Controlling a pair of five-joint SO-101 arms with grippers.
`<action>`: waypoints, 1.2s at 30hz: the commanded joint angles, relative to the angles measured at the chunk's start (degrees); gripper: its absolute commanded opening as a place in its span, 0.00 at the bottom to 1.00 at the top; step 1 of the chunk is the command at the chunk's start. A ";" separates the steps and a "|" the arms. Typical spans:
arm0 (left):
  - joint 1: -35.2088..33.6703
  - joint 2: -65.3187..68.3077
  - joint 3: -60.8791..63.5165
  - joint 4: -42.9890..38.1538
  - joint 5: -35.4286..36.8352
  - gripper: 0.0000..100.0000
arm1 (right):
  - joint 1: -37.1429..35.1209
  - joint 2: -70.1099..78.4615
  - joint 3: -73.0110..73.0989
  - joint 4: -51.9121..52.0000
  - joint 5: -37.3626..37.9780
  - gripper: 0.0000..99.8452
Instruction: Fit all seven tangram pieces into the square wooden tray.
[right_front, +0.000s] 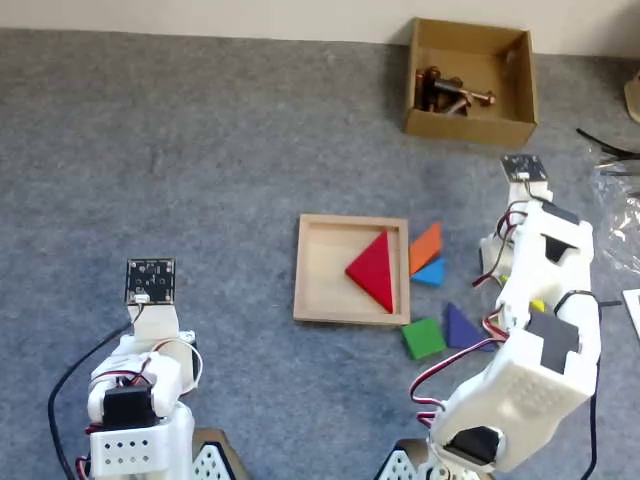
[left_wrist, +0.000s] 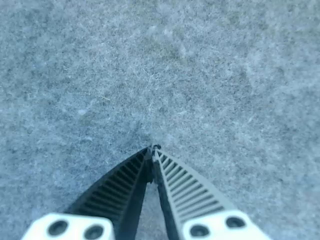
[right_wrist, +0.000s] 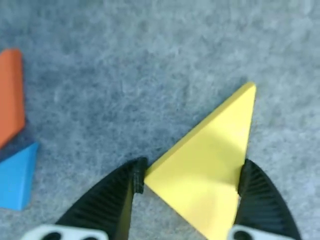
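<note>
- Presently the right claw pinches the yellow wooden triangle, one fingertip at a corner and the other on an edge; such a hold may let the piece twist.
- The square wooden tray lies to the claw's side, beyond the orange wooden piece and the blue wooden triangle.
- The red wooden triangle occupies the tray side nearest the claw; carry the yellow piece level, over it, to bare floor.
- The left claw, pressed together, hangs over grey felt.
</note>
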 joint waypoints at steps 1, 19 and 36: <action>-0.48 0.40 1.19 0.44 0.09 0.00 | 0.22 4.26 -0.13 -2.33 0.62 0.23; -0.48 0.40 1.19 0.44 0.09 0.00 | -0.22 4.35 -0.13 -2.24 0.44 0.22; -0.48 0.40 1.19 0.44 0.09 0.00 | -2.51 4.18 -6.55 9.80 0.88 0.01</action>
